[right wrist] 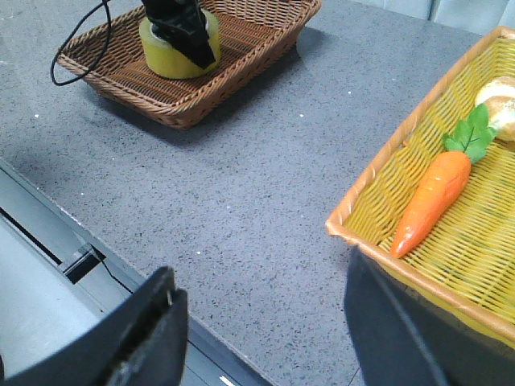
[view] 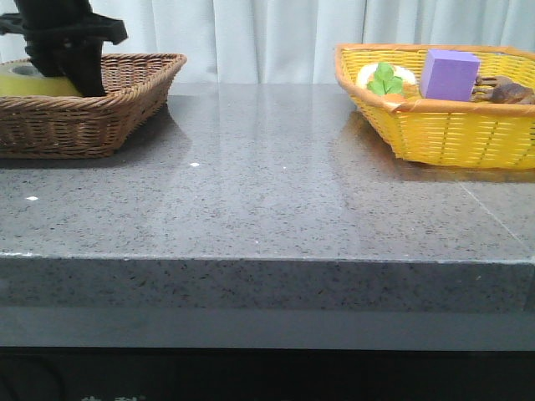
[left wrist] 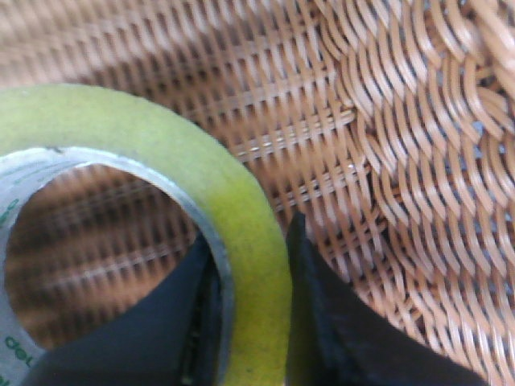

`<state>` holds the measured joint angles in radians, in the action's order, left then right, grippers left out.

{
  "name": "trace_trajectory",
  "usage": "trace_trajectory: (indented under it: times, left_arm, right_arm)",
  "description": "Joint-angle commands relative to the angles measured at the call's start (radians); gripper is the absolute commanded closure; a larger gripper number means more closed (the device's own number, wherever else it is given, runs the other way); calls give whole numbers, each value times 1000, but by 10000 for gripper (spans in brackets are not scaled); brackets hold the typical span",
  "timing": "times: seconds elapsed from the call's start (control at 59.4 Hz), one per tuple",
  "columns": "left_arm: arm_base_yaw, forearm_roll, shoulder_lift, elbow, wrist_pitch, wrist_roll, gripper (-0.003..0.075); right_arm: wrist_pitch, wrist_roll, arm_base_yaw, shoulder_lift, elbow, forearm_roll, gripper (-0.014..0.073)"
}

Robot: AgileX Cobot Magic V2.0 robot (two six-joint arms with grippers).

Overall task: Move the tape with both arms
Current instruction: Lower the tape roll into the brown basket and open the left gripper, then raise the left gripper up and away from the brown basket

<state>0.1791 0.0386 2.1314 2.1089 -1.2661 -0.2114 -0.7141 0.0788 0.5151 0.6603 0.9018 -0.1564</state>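
Left gripper (left wrist: 253, 322) pinches the tape (left wrist: 201, 169) wall, one finger inside the core; we judge it rigid, light, smooth-sided. Right gripper (right wrist: 261, 322) is partly open, empty.

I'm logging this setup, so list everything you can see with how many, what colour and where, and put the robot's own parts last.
tape: one, translucent yellow with pale core, in the brown basket, wall pinched by the left claw
brown basket: one, brown wicker, table's left rear
yellow basket: one, yellow with orange rim, table's right rear
purple block: one, purple, in the yellow basket
carrot: one, orange with green leaves, in the yellow basket
table: one, speckled grey
curtain: white, behind the table
left claw: black, shut on the tape's wall
right claw: black, open, above the table's near edge by the yellow basket
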Motion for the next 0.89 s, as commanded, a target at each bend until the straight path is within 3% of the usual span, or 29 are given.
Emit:
trace_trajectory:
  times: [0.0, 0.168, 0.269, 0.875]
  left_arm:
    - [-3, 23, -61, 30, 9, 5, 653]
    - [-3, 35, -61, 37, 9, 5, 359]
    - [-3, 35, -61, 37, 6, 5, 273]
    - [-1, 88, -305, 41, 6, 29, 281]
  right_arm:
    - [70, -3, -5, 1, 24, -6, 137]
    - [70, -3, -5, 1, 24, -6, 137]
    - [70, -3, -5, 1, 24, -6, 137]
    - [70, -3, -5, 1, 24, -6, 137]
